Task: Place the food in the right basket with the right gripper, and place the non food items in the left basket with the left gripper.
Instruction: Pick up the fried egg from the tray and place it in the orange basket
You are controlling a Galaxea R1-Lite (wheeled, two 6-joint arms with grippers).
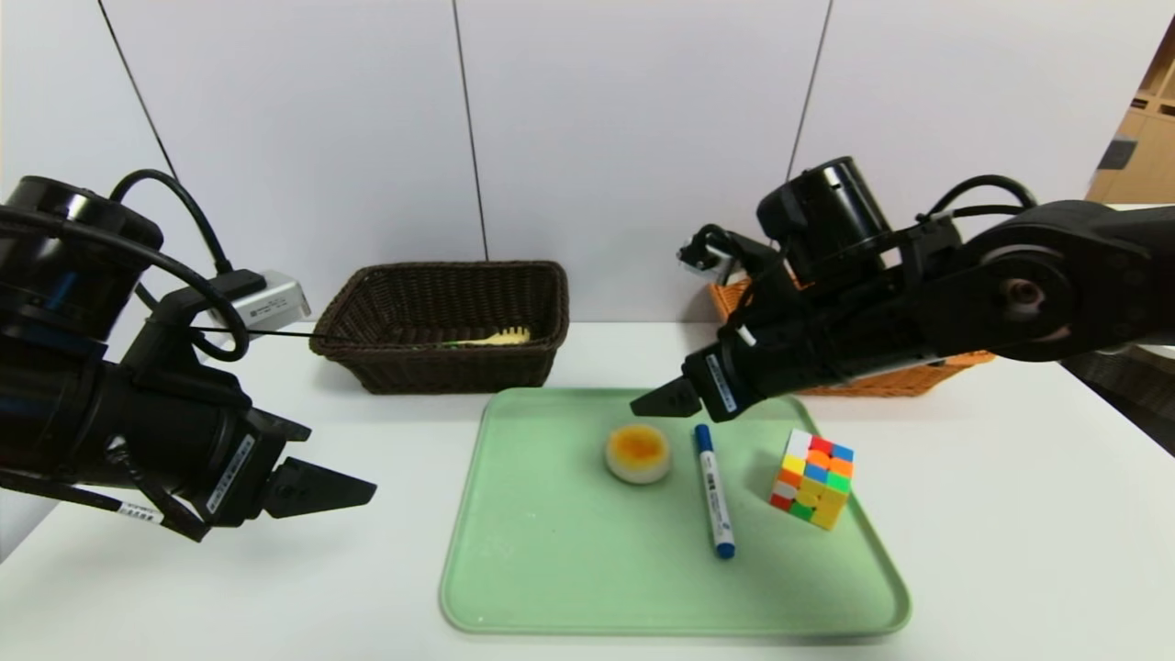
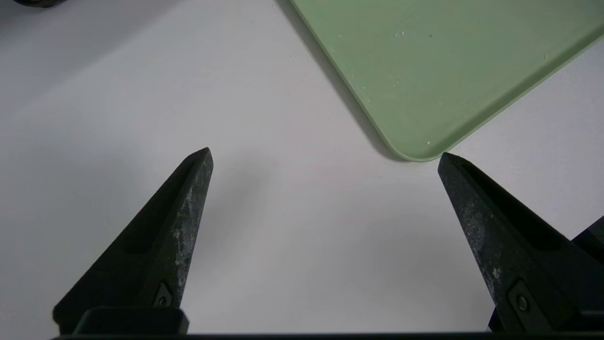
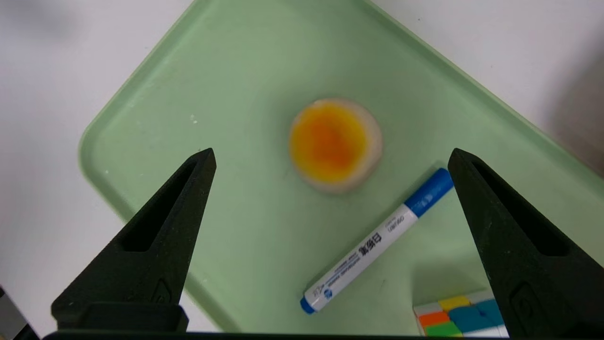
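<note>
The left gripper (image 2: 325,158) is over the white table (image 1: 367,588), beside the tray, its two pointed fingers far apart and nothing between. The dark brown wicker basket (image 1: 459,369), tightly woven, with flared walls, has the yellow fork (image 1: 503,337) inside. The fork seems rather near the front wall, so a later item dropped carelessly may land upon it.

The round bun (image 1: 638,453) lies on the green tray (image 1: 551,606), a smooth plate with rounded corners and low rim. It looks soft, with a glazed orange top; a too strong squeeze could dent it, I think. Above it, the right gripper (image 3: 332,158) has its fingers wide apart, holding nothing. The whiteboard marker (image 3: 358,252) is near the bun, a slim cylinder with blue cap; one finger, coming down, could press it or make it roll. The puzzle cube (image 1: 813,478), hard and square-edged, might be bumped likewise. Behind the right arm, the orange-brown wicker basket (image 1: 918,378) is partly hidden.
</note>
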